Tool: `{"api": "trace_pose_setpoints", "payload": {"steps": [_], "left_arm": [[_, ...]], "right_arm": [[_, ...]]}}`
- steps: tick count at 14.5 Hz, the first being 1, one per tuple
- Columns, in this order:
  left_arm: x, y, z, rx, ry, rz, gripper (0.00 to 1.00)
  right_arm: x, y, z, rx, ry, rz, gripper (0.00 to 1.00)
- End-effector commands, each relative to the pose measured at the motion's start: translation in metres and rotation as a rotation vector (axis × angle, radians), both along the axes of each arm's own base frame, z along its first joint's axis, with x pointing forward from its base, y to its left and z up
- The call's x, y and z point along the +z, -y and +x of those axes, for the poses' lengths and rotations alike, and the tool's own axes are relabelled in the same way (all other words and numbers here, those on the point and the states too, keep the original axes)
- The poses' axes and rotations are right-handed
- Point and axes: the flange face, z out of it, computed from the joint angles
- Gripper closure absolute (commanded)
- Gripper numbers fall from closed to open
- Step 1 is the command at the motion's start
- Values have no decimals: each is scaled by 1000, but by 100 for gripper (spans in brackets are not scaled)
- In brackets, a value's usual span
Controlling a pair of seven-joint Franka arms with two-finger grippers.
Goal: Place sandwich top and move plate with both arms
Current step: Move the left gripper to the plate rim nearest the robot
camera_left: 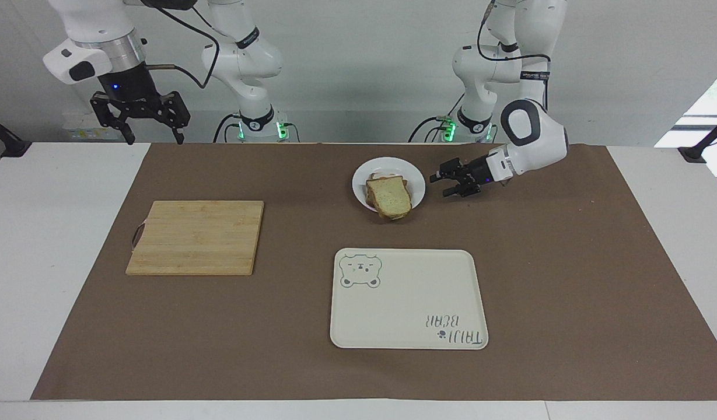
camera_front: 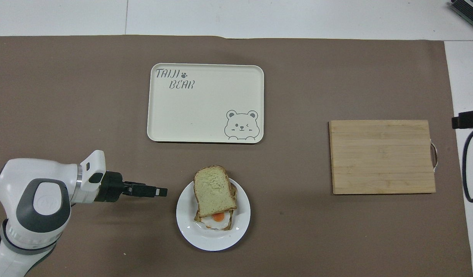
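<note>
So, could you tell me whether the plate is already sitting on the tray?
No, the plate rests on the brown mat, nearer the robots than the tray.

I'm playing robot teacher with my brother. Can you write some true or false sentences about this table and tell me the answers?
1. The sandwich top lies on the egg sandwich on the plate. True.
2. The left gripper is holding the plate. False: it is low beside the plate, toward the left arm's end of the table, jaws open, not touching it.
3. The tray with the bear drawing has nothing on it. True.
4. The plate sits on the cutting board. False: it sits on the brown mat, and the board is bare.
5. The right gripper is up in the air near the mat's corner, jaws open. True.
</note>
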Motion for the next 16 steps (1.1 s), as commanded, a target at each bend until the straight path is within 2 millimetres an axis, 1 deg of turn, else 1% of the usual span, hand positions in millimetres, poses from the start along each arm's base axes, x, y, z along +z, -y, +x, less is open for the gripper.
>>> {"api": "trace_pose_setpoints", "payload": {"steps": [1,2,3,4,5,6,7,8,9,14,16], "left_arm": [[-10,12,-14,20,40,-8,22],[-20,13,-24,8,49,-17,22],[-22,16,-28,14,57,-34,23],[-23,16,-29,17,58,-33,25],[-26,15,-32,19,52,-33,30],[-28,16,-34,21,46,-34,33],[-29,15,-35,35,42,-38,38],[-29,16,-36,48,38,-44,60],[-32,19,-38,42,34,-42,68],[-44,30,-45,63,1,-46,66],[-45,35,-48,73,-2,-48,66]], "right_arm": [[0,7,-10,-5,-14,-2,0],[-2,1,-13,-20,-36,0,0],[-3,-2,-14,-69,-44,1,0],[-7,-5,-16,-105,-46,3,0],[-14,-11,-19,-94,-52,2,0],[-13,-13,-18,-90,-29,2,0],[-13,-13,-18,-96,-26,3,0],[-15,-14,-20,-96,-30,3,0],[-16,-15,-22,-96,-33,2,0],[-15,-12,-19,-94,-30,4,0],[-16,-11,-22,-100,-57,33,0]]}}
